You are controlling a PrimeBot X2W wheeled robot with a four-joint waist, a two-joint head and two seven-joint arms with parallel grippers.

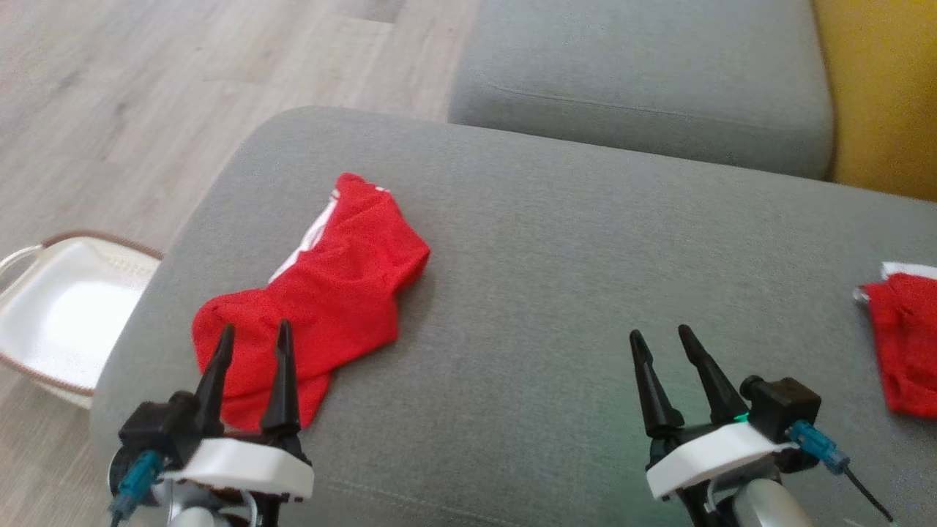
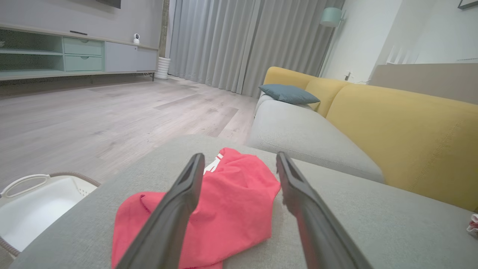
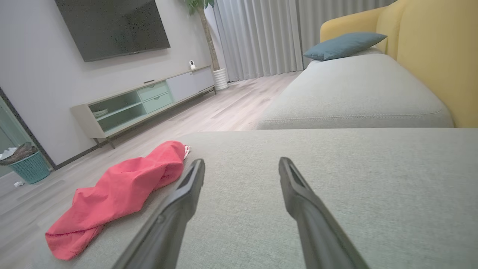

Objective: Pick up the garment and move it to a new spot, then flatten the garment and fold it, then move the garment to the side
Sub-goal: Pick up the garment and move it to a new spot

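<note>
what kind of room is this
Most likely a home living room: a yellow-backed sofa with grey seat cushions, a wall-mounted television above a low media cabinet, and floor-length curtains.

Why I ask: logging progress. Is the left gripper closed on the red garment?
No, the left gripper stands open while the red garment lies loose on the grey cushion.

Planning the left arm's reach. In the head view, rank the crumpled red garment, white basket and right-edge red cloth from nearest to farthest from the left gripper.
1. Crumpled red garment: at the fingertips of the left gripper.
2. White basket: on the floor, to its left.
3. Red cloth: far right, across the cushion.
</note>
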